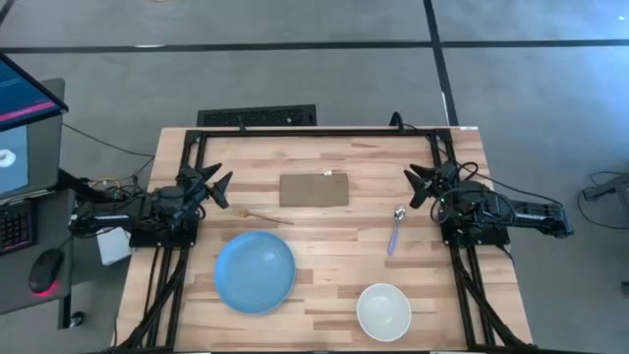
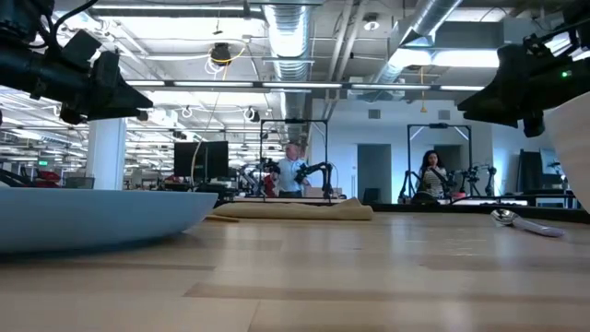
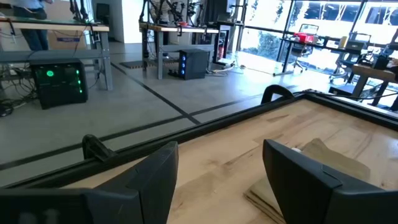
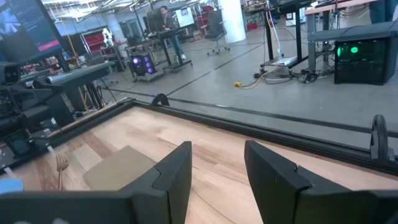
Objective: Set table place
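Left arm parked at the left edge of the table (image 1: 324, 162), above the wood. Left gripper (image 1: 218, 183) spread wide, nothing between the fingers (image 3: 152, 177); it faces diagonally inward, toward the table's far side. The left wrist view shows bare planks and the corner of the brown mat (image 3: 323, 163) ahead of it.

Thin gold fork (image 1: 267, 217) lies flat on the wood just right of the left gripper, between the gripper and the mat, apart from both. Its tines show in the right wrist view (image 4: 61, 163).

Blue plate (image 1: 256, 271) sits in the near-left part of the table, near the fork but not touching it. Plate holds nothing. In the low view its rim (image 2: 92, 217) fills the left foreground.

Flat brown mat (image 1: 314, 190) lies toward the far centre, nothing resting on it.

Spoon (image 1: 395, 230) with lilac handle lies right of centre, bowl end toward the far side, handle pointing toward the near edge; well apart from the plate.

White bowl (image 1: 383, 311) stands near the front edge, right of the plate and just nearer than the spoon's handle, not touching it. Bowl is empty.

Right arm parked at the right edge. Right gripper (image 1: 420, 183) released, fingers (image 4: 174, 174) apart, holding nothing, close to the spoon's far end but clear of it.
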Tool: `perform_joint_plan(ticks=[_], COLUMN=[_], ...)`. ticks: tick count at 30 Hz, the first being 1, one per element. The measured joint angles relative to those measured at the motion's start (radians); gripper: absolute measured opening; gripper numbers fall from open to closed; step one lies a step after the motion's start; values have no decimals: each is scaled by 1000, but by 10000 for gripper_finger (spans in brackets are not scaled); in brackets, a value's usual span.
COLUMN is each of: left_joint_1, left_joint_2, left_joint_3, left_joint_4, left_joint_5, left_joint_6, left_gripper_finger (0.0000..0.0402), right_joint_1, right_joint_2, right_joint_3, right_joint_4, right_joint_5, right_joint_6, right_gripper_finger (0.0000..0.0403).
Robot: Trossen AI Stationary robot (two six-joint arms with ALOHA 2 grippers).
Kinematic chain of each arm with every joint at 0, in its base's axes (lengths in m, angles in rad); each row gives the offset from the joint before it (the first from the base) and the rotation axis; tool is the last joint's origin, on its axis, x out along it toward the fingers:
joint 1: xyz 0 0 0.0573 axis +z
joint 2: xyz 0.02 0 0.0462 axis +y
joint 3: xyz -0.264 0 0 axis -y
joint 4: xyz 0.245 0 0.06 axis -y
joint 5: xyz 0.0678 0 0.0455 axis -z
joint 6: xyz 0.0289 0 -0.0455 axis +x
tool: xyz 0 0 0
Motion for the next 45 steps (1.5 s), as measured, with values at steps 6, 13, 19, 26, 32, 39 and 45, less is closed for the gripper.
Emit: perform_joint_plan(ticks=[6, 13, 19, 26, 32, 39, 45], left_joint_1=[0, 0, 0, 0, 0, 0, 0], left_joint_2=[0, 0, 0, 0, 0, 0, 0], left_joint_3=[0, 0, 0, 0, 0, -2, -2], left_joint_4=[0, 0, 1, 18, 20, 33, 33], left_joint_5=[0, 0, 0, 0, 6, 31, 32], left_joint_6=[0, 0, 0, -17, -18, -18, -18], left_gripper_finger=[224, 224, 224, 224, 224, 224, 224], right_joint_1=[0, 0, 0, -9, -29, -33, -31], right_joint_2=[0, 0, 0, 0, 0, 3, 29], right_joint_3=[0, 0, 0, 0, 0, 0, 88], right_joint_4=[0, 0, 0, 10, 124, 494, 595], right_joint_5=[0, 0, 0, 4, -86, -108, -130], right_joint_6=[0, 0, 0, -29, -45, -188, -324], right_gripper_finger=[171, 171, 171, 171, 171, 193, 227])
